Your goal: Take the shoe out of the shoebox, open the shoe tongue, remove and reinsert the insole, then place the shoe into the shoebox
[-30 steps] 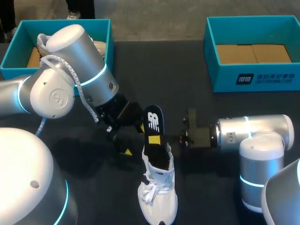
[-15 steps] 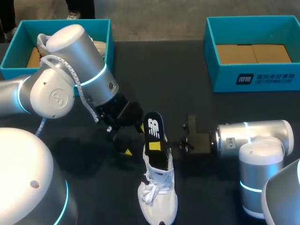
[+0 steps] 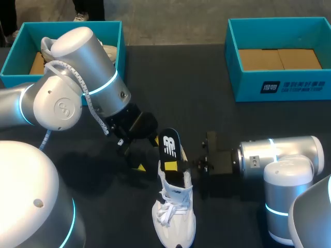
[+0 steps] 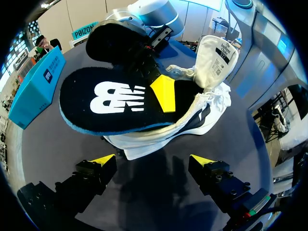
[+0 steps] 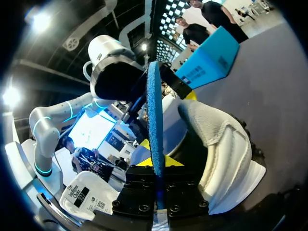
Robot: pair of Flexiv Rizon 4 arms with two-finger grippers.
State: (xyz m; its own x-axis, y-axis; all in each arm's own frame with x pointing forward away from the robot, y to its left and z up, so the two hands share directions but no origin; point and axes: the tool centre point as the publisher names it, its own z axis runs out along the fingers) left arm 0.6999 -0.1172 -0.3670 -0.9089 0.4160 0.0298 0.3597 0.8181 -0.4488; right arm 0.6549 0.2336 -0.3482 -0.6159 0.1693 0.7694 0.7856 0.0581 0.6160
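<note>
The left shoebox [image 3: 103, 24] held a second shoe [image 3: 109, 51]; our left jaws hung released beside the white shoe [image 3: 176, 217] on the worktop [image 3: 207, 103]. The right wrist view showed our right jaws clenched on its upright insole [image 5: 155, 120]; the right shoebox [image 3: 289, 85] held cardboard [image 3: 279, 58].

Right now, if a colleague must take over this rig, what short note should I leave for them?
Left pincer: open, holding nothing, beside the heel of the white lace-up shoe.
Right pincer: shut on the black foam insole, which stands half inside the shoe.
The shoe rests on the dark table, nearer us than the left teal shoebox and the right teal shoebox.
Done: shoe out, white tongue pulled open.
The insole sank lower over the last second, so reinsertion seems underway.
Left: seat the insole, box the shoe.
</note>
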